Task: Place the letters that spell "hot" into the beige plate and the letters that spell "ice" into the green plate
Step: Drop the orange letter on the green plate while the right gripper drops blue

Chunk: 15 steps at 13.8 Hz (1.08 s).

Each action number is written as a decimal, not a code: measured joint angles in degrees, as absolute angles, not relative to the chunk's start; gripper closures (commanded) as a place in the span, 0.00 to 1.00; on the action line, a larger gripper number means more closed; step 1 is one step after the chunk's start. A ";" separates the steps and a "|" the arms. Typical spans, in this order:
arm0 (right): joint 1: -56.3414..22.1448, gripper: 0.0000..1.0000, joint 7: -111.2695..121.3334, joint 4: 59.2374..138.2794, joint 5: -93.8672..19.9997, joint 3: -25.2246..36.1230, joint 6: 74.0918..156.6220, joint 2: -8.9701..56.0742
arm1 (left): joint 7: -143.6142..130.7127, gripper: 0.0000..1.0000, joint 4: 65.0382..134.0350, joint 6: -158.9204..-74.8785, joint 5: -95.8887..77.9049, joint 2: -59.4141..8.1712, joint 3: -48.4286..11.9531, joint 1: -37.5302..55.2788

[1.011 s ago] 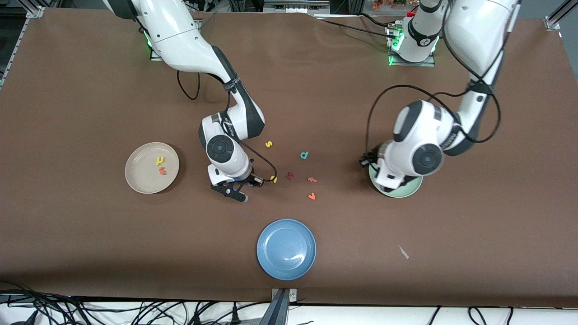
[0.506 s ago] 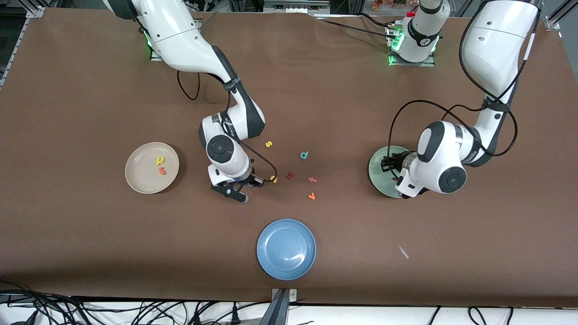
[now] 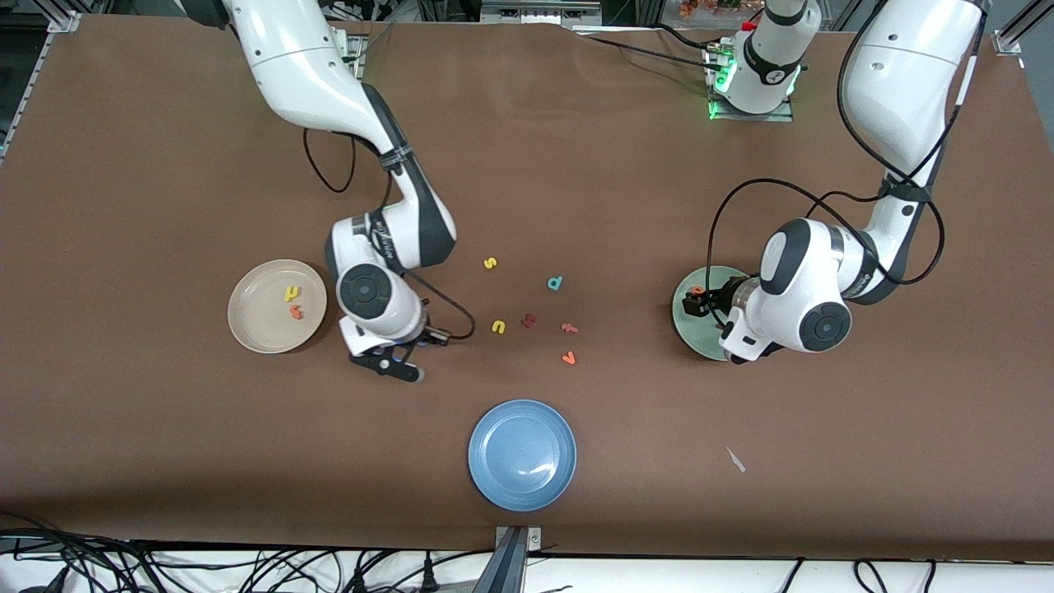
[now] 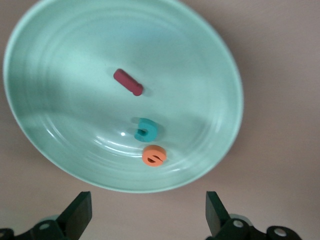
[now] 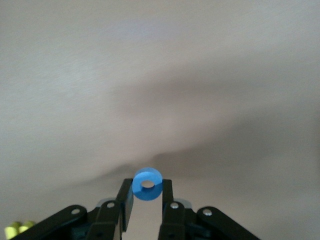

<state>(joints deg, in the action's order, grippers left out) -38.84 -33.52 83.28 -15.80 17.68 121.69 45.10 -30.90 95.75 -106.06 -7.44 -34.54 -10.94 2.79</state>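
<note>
The green plate (image 3: 686,319) lies toward the left arm's end of the table. It holds the dark red "i" (image 4: 129,82), the teal "c" (image 4: 146,130) and the orange "e" (image 4: 154,155). My left gripper (image 4: 148,212) hangs open over the plate's edge (image 3: 698,305), with nothing between its fingers. The beige plate (image 3: 255,321) holds the yellow "h" (image 3: 291,292) and the orange "t" (image 3: 296,311). My right gripper (image 3: 399,368) is over bare table beside the beige plate, shut on the blue "o" (image 5: 147,184).
Loose letters lie mid-table: yellow "s" (image 3: 490,263), teal "d" (image 3: 555,283), yellow "u" (image 3: 497,327), a dark red chunky letter (image 3: 529,320), a salmon letter (image 3: 568,329) and an orange one (image 3: 568,358). A blue plate (image 3: 522,455) sits nearer the front camera.
The left gripper has opened and the orange "e" now lies in the green plate. The right arm has moved toward the beige plate with the blue "o", uncovering the yellow "u".
</note>
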 measured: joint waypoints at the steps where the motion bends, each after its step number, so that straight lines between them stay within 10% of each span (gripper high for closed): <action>1: -38.65 0.97 -31.77 85.82 -15.77 18.72 121.63 42.99 | -30.90 0.00 95.34 -105.84 -7.44 -33.44 -11.20 2.81; 10: -38.16 0.96 -1.87 122.69 -15.63 30.68 135.11 21.29 | -12.07 0.00 85.34 -103.70 -4.01 -28.37 -9.63 1.65; 11: -38.19 0.88 -0.39 123.90 -15.63 31.03 135.89 21.09 | -9.61 0.00 84.62 -103.69 -1.49 -28.32 -9.54 0.92; 13: -38.18 0.00 2.49 124.66 -15.64 32.11 136.86 21.19 | -7.22 0.00 83.14 -103.67 2.74 -28.04 -9.54 0.24; 15: -38.17 0.00 2.44 124.01 -15.65 32.70 137.23 21.13 | -5.90 0.00 81.33 -103.52 3.67 -27.42 -9.57 0.26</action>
